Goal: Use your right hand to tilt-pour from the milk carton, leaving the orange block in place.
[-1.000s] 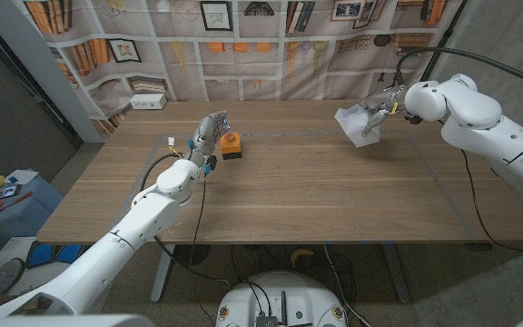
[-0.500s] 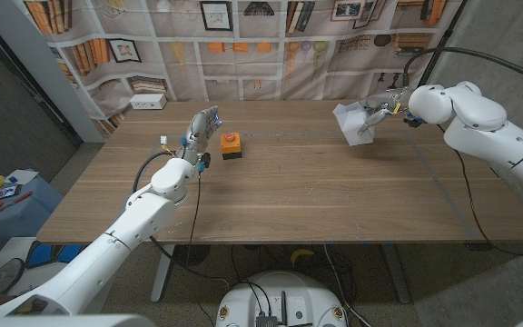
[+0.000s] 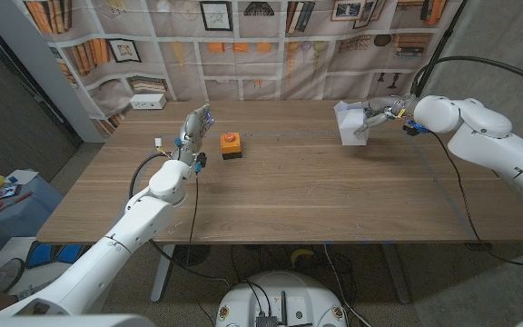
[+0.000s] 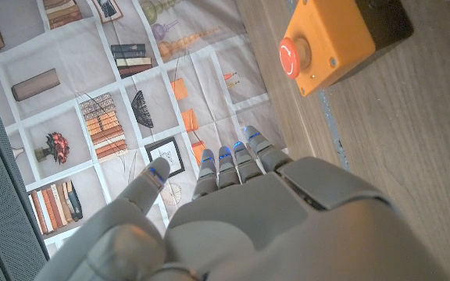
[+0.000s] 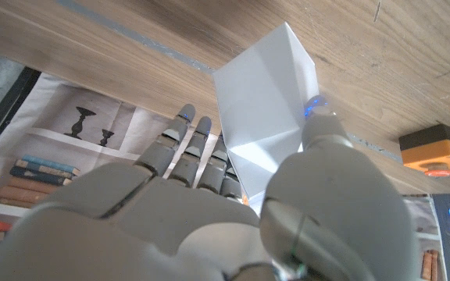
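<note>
Your right robot hand (image 3: 381, 110) is clamped on the carton (image 3: 350, 123), thumb on one face, fingers (image 5: 184, 144) on the other. Carton is held upright above the worktop (image 3: 316, 195), far side, well right of the orange block (image 3: 231, 144). Bare wood btwn them. Left robot hand (image 3: 193, 125) is just left of the block, fingers apart, holding nothing.

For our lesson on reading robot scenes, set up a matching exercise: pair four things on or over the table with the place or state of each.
Column 1:
1. milk carton
2. orange block
3. left hand
4. right hand

Column 2:
A. holds nothing, fingers apart
B. has a red button on top
C. white, at the table's far right
D. grips the carton

Pairs: 1-C, 2-B, 3-A, 4-D
</note>
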`<state>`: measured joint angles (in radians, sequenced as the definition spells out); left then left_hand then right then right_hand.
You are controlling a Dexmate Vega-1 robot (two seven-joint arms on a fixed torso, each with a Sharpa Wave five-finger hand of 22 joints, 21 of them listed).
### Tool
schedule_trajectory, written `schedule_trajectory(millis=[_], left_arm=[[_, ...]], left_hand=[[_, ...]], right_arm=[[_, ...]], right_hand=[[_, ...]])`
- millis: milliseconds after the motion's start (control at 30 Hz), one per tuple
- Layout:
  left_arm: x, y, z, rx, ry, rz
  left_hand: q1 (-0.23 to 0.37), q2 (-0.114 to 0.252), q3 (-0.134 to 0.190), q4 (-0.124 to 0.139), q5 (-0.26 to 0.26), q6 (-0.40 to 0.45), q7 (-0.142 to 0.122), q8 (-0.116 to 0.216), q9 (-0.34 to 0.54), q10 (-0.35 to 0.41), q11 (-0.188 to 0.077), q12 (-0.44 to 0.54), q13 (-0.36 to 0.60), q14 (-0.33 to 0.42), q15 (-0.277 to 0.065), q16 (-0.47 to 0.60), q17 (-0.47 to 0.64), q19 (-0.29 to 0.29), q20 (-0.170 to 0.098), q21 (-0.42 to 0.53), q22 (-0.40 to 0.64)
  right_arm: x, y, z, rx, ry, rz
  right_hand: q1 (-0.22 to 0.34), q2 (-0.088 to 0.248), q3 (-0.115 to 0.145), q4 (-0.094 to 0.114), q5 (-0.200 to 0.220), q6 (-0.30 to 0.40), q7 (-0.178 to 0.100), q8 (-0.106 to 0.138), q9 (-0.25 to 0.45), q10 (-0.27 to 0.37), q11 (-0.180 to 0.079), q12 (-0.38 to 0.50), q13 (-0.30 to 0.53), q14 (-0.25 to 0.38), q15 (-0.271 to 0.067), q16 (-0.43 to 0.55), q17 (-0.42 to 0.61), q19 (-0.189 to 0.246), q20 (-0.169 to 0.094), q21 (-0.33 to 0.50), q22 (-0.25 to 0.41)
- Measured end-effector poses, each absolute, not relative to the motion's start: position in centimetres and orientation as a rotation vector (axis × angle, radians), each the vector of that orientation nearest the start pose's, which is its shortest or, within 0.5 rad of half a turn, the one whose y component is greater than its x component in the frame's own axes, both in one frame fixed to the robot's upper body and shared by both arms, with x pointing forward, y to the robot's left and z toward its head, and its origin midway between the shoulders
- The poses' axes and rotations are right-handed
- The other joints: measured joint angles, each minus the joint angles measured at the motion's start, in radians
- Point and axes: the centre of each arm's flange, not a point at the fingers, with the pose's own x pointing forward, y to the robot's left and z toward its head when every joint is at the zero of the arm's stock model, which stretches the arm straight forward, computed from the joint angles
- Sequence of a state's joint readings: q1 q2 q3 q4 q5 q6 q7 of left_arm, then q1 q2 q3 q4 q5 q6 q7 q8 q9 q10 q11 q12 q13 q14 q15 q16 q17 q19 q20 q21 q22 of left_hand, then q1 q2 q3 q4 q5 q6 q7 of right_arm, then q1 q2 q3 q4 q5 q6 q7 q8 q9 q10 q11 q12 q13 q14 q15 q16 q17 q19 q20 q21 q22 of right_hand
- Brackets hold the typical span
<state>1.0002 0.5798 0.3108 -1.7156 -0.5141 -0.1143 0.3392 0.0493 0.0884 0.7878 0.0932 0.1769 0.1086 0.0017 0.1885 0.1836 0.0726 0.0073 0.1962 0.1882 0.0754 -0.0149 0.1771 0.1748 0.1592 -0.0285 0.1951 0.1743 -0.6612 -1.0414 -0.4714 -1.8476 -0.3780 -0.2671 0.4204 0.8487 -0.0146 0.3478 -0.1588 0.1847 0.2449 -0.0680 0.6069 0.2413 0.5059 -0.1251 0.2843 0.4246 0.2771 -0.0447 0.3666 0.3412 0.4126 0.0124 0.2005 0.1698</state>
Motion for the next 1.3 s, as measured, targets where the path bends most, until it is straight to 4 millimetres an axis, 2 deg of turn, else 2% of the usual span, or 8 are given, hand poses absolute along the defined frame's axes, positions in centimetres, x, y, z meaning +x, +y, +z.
schedule_trajectory(millis=[67, 100, 267, 600, 800, 1300], left_arm=[[58.8, 27.6, 0.2, 0.010, -0.645, 0.004], [58.7, 27.6, 0.2, 0.008, -0.654, 0.005], [58.8, 28.0, 0.2, 0.004, -0.655, 0.015], [59.6, 28.4, -0.1, -0.011, -0.663, 0.032], [60.0, 28.4, -0.3, -0.015, -0.658, 0.033], [59.9, 29.1, -0.6, -0.014, -0.649, 0.052]], left_hand=[[0.000, 0.000, 0.000, 0.000, 0.000, 0.000, 0.000, 0.000, 0.000, 0.000, 0.000, 0.000, 0.000, -0.002, 0.002, 0.000, 0.000, 0.000, 0.000, 0.000, 0.000], [0.000, 0.000, 0.000, 0.000, 0.000, 0.000, 0.000, 0.000, 0.000, 0.000, 0.000, 0.000, 0.000, -0.002, 0.002, 0.000, 0.000, 0.000, 0.000, 0.000, 0.000], [0.000, 0.000, 0.000, 0.000, 0.000, 0.000, 0.000, 0.000, 0.000, 0.000, 0.000, 0.000, 0.000, -0.002, 0.002, 0.000, 0.000, 0.000, 0.000, 0.000, 0.000], [0.000, 0.000, -0.007, 0.007, 0.000, 0.000, 0.000, 0.000, 0.000, 0.000, 0.000, 0.000, 0.000, -0.002, 0.002, 0.000, 0.000, 0.000, 0.000, 0.000, 0.000], [0.000, 0.000, -0.007, 0.016, 0.000, 0.000, 0.000, 0.000, 0.000, 0.000, 0.000, 0.000, 0.000, -0.002, 0.002, 0.000, 0.000, 0.000, 0.000, 0.000, 0.000], [0.000, 0.000, -0.007, 0.016, 0.000, -0.005, 0.005, 0.000, 0.000, 0.000, 0.000, 0.000, 0.000, -0.002, 0.002, 0.000, 0.000, 0.004, 0.004, 0.000, 0.000]], right_arm=[[57.6, -31.9, 11.1, -1.518, -0.347, 0.069], [57.9, -32.2, 10.5, -1.500, -0.340, 0.071], [58.3, -32.2, 10.0, -1.447, -0.371, 0.073], [60.1, -31.2, 7.9, -1.373, -0.424, 0.085], [60.8, -30.6, 7.3, -1.354, -0.456, 0.078], [62.7, -29.1, 5.3, -1.345, -0.466, 0.073]], right_hand=[[0.000, 0.000, 0.000, 0.000, 0.000, 0.000, 0.000, 0.000, 0.000, 0.000, 0.000, 0.000, 0.000, 0.000, 0.000, 0.000, 0.000, 0.000, 0.000, 0.000, 0.000], [0.000, 0.000, 0.000, 0.000, 0.000, 0.000, 0.000, 0.000, 0.000, 0.000, 0.000, 0.000, 0.000, 0.000, 0.000, 0.000, 0.000, 0.000, 0.000, 0.000, 0.000], [0.007, -0.007, 0.000, 0.000, 0.000, 0.000, 0.000, 0.000, 0.000, 0.000, 0.000, -0.002, 0.000, 0.000, 0.000, 0.000, 0.005, 0.000, 0.000, 0.000, 0.000], [0.013, -0.012, 0.002, -0.010, 0.000, -0.012, -0.006, 0.000, -0.005, 0.004, -0.004, -0.003, 0.005, 0.000, 0.000, 0.000, 0.005, 0.000, 0.000, 0.000, 0.000], [0.026, -0.011, 0.002, -0.010, 0.000, -0.019, -0.011, 0.000, -0.005, 0.004, -0.004, -0.003, 0.005, 0.000, 0.000, 0.000, 0.005, 0.000, 0.000, 0.000, 0.000], [0.034, -0.014, 0.001, -0.010, 0.000, -0.019, -0.011, 0.000, -0.009, 0.003, -0.004, -0.006, 0.009, -0.007, 0.007, 0.000, 0.005, 0.000, 0.000, 0.000, 0.000]])
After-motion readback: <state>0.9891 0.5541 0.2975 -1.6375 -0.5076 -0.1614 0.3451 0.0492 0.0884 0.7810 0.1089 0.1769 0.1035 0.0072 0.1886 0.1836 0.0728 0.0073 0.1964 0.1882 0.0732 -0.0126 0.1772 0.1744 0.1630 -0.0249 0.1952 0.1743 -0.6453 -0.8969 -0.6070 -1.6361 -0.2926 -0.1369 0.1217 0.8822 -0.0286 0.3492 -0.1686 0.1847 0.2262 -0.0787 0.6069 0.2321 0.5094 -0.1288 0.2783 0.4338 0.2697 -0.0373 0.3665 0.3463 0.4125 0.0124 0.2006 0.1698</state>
